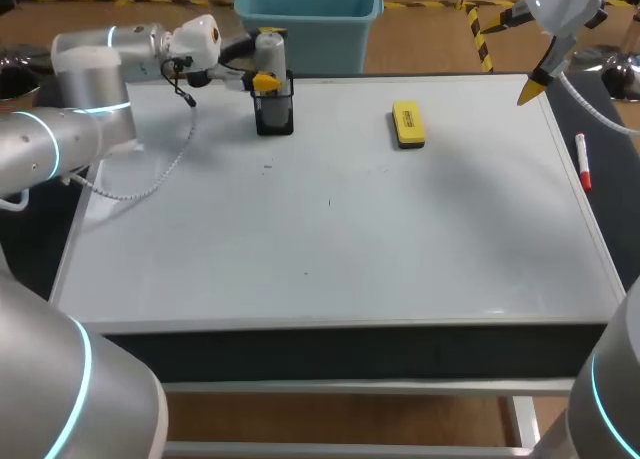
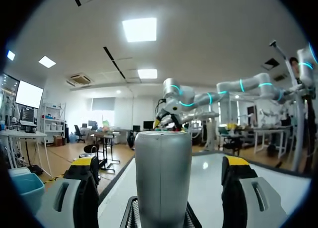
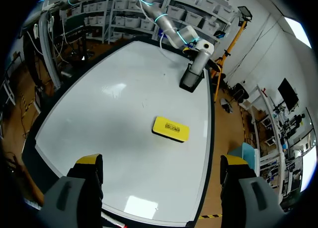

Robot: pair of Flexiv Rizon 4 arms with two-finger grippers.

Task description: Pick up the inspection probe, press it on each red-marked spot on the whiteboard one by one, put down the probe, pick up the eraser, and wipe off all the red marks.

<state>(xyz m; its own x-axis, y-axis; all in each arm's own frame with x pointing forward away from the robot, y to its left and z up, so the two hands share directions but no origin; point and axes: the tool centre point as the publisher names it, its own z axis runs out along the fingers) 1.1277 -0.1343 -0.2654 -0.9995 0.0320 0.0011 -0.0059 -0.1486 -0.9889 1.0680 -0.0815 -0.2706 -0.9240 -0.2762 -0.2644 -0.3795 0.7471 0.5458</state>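
The grey cylindrical probe (image 1: 270,51) (image 2: 163,178) stands upright in a black mesh holder (image 1: 274,114) (image 2: 130,215) at the back of the whiteboard (image 1: 330,239). My left gripper (image 1: 265,80) (image 2: 161,173) straddles the probe with its fingers (image 2: 82,188) open, a gap showing on each side. The yellow eraser (image 1: 407,124) (image 3: 170,129) lies flat on the board, right of the holder. Above the board's back right corner hangs my right gripper (image 1: 530,89) (image 3: 161,163), open and empty, with the eraser ahead of it. I see no red marks on the board.
A red-capped marker (image 1: 582,161) lies on the dark strip along the board's right edge. A white cable (image 1: 165,174) from my left arm droops onto the board's left part. A few tiny dark specks (image 1: 330,201) dot the middle.
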